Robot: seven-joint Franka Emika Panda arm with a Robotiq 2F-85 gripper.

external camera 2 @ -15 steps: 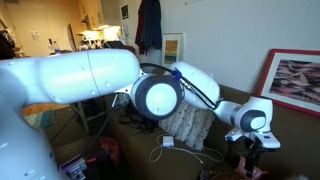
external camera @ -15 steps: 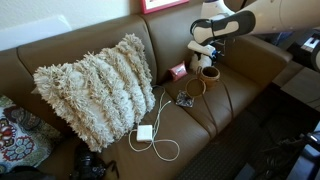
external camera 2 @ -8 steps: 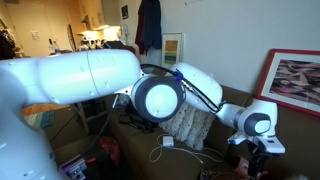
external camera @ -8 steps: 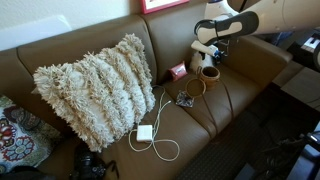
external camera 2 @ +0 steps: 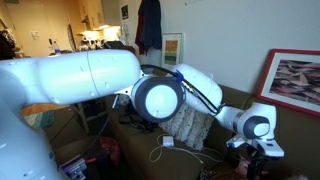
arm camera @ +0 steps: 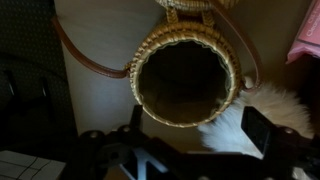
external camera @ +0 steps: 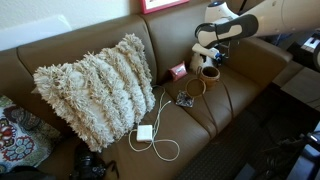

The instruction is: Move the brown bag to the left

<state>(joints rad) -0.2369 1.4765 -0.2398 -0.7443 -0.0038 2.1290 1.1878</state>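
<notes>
Gripper is hovering wide open and empty above the brown bag, which is sitting well apart from the shaggy pillow. Being woven, it is probably light and fairly stiff, and the rim looks the best hold.

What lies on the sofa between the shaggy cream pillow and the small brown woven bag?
In an exterior view, a small pink box lies between the shaggy cream pillow and the round brown woven bag.

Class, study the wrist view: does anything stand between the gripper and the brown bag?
Nothing visible does. The open gripper hangs straight over the brown bag, whose dark mouth shows whole. The white plush item lies beside the rim, not across the mouth.
</notes>
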